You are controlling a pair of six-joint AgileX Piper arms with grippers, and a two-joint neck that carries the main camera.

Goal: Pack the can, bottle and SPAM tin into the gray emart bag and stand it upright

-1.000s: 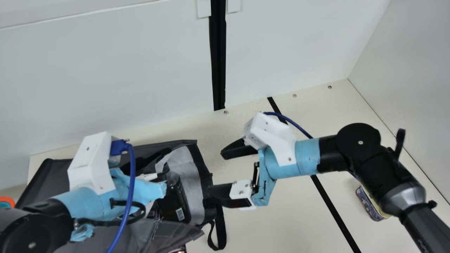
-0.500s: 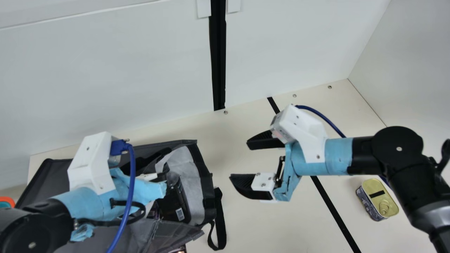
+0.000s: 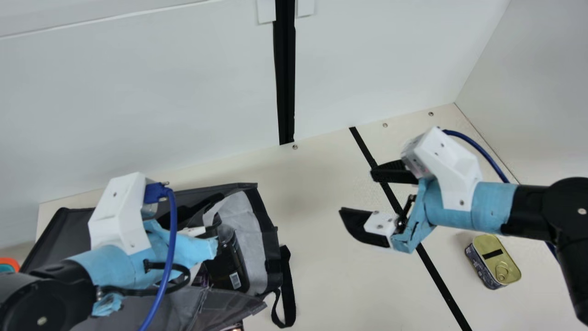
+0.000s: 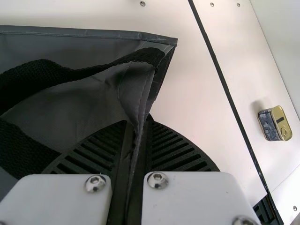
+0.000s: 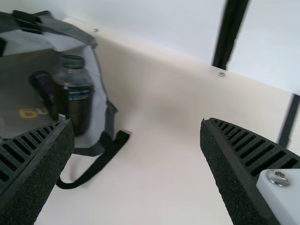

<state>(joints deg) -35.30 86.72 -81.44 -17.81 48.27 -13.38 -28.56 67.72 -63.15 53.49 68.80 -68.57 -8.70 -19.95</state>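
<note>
The gray bag [image 3: 59, 234] lies on the table at the main view's left, its mouth toward the right. My left gripper [image 3: 183, 246] is over it; in the left wrist view my left gripper [image 4: 136, 125] is shut on a fold of the bag's edge [image 4: 137, 89]. Inside the mouth is the dark bottle [image 3: 229, 264], and in the right wrist view a purple can [image 5: 43, 86] lies beside the bottle [image 5: 75, 105]. My right gripper [image 3: 358, 192] stands open and empty, right of the bag; its fingers frame bare table in its own view, right gripper [image 5: 137, 123]. The tin [image 3: 496, 261] stands at far right.
A black strap [image 3: 288, 285] trails from the bag's mouth onto the table. Black tape [image 3: 441, 278] crosses the table between bag and tin. White walls [image 3: 161, 92] rise at the back and right. An orange-rimmed object [image 3: 9, 263] shows at the left edge.
My right arm has drawn away from the bag's mouth toward the right, its gripper staying open, and the tin's top has come into sight. The left arm and bag have kept still.
</note>
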